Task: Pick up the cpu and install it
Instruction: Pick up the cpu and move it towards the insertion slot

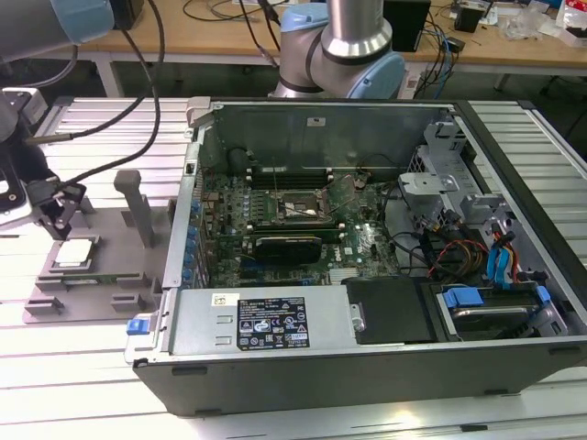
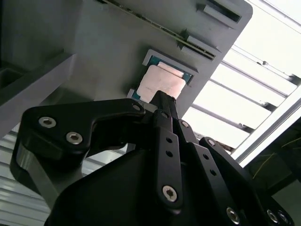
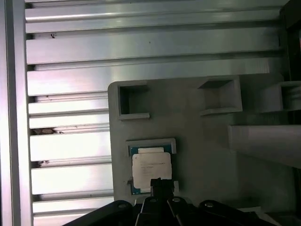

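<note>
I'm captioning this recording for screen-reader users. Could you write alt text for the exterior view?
A robot arm's tool hangs close over the cpu, which lies in a grey fixture plate on a slatted metal table. To the exterior view's right stands an open computer case with its motherboard socket exposed.

A robotics lab or assembly workshop is being shown. A slotted aluminium table (image 1: 101, 128) is being used as the work surface under the claw (image 1: 58, 218), with a grey fixture plate (image 1: 105, 231) lying just below it. An opened computer case (image 1: 367, 359) is being kept beside the claw, and wooden benches (image 1: 220, 38) strewn with cables (image 1: 213, 11) are standing well behind it.
</note>
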Robot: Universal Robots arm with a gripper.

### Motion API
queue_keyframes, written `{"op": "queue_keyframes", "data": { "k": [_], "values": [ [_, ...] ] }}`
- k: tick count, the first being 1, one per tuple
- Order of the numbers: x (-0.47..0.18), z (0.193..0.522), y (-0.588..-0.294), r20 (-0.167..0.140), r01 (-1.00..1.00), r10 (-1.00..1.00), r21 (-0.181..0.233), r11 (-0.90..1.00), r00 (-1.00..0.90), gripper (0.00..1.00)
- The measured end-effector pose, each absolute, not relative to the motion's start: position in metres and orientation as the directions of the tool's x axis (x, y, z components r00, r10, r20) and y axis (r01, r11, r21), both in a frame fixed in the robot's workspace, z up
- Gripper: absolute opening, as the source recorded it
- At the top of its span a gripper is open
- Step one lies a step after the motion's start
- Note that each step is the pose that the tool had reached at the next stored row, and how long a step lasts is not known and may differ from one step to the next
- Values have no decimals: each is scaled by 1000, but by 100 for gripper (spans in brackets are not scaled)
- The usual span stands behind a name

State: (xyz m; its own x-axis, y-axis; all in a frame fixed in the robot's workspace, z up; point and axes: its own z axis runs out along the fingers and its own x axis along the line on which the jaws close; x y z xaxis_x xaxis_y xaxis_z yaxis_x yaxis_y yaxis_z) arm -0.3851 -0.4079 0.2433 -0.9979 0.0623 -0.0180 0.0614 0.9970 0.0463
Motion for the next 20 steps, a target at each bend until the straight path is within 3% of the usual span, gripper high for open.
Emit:
{"op": "queue_keyframes", "data": {
  "k": [20],
  "values": [
    [-387,217,-408,-9,22,22,46,999,-1000,11]
  ]
}}
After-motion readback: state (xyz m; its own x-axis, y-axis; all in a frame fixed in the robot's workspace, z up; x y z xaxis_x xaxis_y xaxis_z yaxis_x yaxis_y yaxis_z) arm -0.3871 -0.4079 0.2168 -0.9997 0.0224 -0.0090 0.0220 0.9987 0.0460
